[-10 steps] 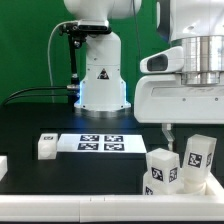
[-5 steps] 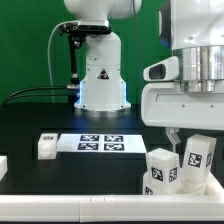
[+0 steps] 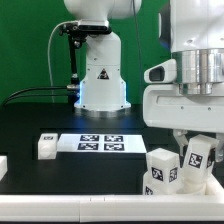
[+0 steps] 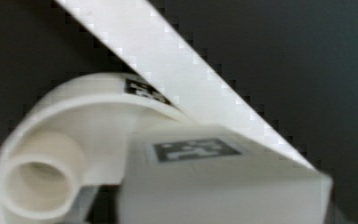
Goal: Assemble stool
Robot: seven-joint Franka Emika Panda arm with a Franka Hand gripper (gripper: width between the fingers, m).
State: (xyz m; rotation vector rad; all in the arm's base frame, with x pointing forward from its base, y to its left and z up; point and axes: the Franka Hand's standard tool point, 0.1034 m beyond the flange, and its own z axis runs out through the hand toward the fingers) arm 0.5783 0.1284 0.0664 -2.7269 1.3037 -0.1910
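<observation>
The pincer point(image 3: 189, 145) is closing, by the look of it on the upper end of the tilted leg point(image 3: 198, 162). That leg sits in the upturned seat, to the exterior view's right of the marker board point(image 3: 100, 143) and nearer the camera. An upright leg point(image 3: 160, 172) stands just beside it, on the marker-board side. The stool's seat shows beneath the legs. You face three risks:
- A hold this high and askew may let the leg swing or slip when you lift.
- A sideways drift may topple the upright leg.
- The tilt may jam the leg in a socket.
</observation>
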